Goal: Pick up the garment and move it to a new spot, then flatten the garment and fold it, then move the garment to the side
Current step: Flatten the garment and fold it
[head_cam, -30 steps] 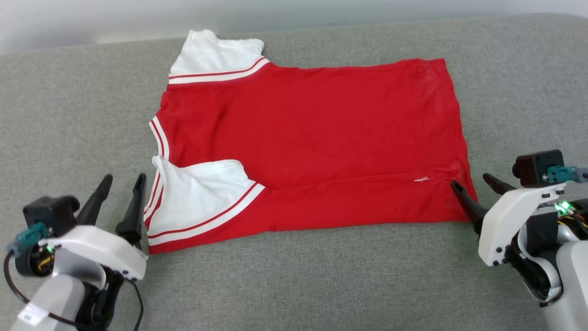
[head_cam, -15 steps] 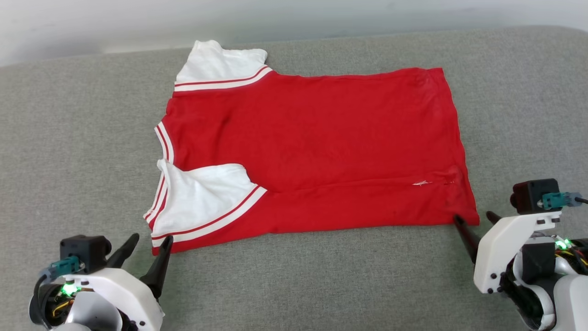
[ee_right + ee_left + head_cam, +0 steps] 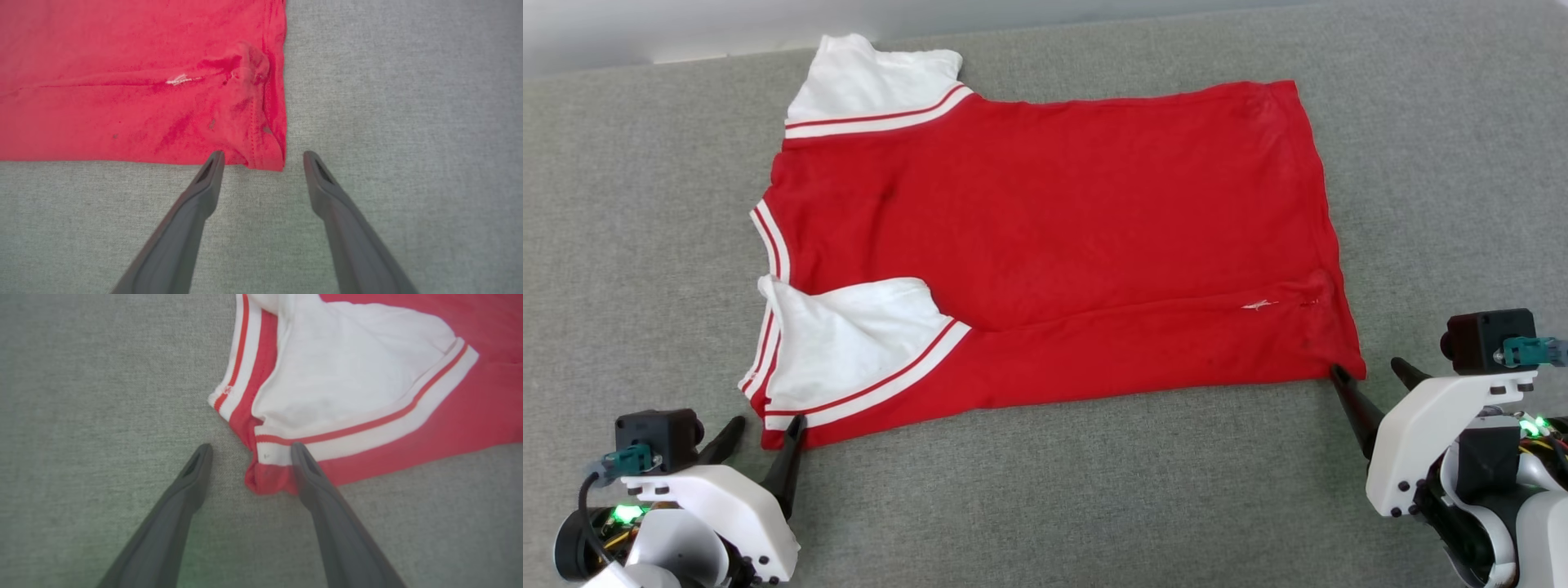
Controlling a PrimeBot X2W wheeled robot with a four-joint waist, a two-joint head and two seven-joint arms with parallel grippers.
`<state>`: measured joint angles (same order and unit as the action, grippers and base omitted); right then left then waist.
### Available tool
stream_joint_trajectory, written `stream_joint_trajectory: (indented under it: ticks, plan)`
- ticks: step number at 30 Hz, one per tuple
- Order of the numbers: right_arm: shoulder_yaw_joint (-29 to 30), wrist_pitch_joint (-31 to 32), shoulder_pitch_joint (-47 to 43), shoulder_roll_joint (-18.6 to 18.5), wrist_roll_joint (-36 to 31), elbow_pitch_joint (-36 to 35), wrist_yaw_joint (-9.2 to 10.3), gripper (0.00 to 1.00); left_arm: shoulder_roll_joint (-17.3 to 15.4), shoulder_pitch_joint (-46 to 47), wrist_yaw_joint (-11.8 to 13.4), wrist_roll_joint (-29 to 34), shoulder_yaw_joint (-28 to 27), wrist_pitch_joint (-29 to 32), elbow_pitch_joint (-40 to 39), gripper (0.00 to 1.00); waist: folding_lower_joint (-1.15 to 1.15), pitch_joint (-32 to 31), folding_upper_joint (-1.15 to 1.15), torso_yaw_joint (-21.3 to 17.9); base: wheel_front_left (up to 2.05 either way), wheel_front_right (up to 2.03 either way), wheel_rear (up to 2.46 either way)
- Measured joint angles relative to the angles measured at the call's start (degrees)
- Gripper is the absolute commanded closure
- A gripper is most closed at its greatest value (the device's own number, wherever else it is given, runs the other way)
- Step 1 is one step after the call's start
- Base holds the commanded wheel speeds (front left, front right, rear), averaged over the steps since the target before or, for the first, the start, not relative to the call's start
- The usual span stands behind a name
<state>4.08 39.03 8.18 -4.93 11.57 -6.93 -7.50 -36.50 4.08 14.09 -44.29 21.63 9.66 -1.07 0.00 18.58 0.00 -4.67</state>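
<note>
The left gripper [image 3: 766,421] is sitting nearer the shirt's near left corner than a second ago, when it was standing off beside the sleeve. Its dark fingers are spreading wide around that corner [image 3: 250,447], one fingertip overlapping the striped trim. The right gripper [image 3: 1364,366], fingers likewise spreading apart, is bracketing the near right hem corner [image 3: 263,154]; a second ago its inner tip was reaching over the fabric by the crease. The head camera itself is shifting, so the picture is sliding.

The red jersey-style T-shirt with white short sleeves and white-and-red striped trim [image 3: 1054,212] is lying flat mid-worktop, collar left, hem right, its near edge folding over the body with one sleeve on top.

The grey woven-fabric worktop [image 3: 1054,490] is running back to a pale wall [image 3: 605,33].
</note>
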Motion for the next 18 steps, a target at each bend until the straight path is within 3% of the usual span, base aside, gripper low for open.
stream_joint_trajectory:
  ticks: [6,8,9,12,18]
  plan:
    - [-0.1,-0.2,0.0,0.3,0.0,-0.1,0.00,0.00,-0.3,1.0,-0.9,-0.2,1.1,1.4,1.6,0.00,0.00,1.0,0.00,-0.7,0.00,0.00,0.00]
    - [0.0,-0.4,0.0,0.3,-0.1,0.0,0.00,0.00,-0.5,1.3,-1.7,-0.7,1.6,2.6,1.7,0.81,0.00,1.1,0.00,-0.7,0.00,0.00,0.00]
    - [0.2,-0.9,0.1,0.3,-0.4,0.1,0.00,0.00,-0.4,1.8,-2.4,-0.8,2.1,2.9,2.0,1.00,0.00,0.9,0.00,-0.6,0.00,0.00,0.00]
    - [0.1,-0.9,0.1,-0.1,-0.6,0.3,0.00,0.00,1.2,1.8,-2.8,-1.0,2.6,2.3,2.3,1.00,0.00,0.3,0.00,-0.2,0.00,0.00,0.00]
    - [0.0,-0.2,1.1,-1.6,-1.7,1.2,0.00,0.00,1.3,2.0,-2.9,-0.1,2.5,-0.4,0.9,1.00,0.00,-1.3,0.00,1.1,0.00,0.00,0.00]
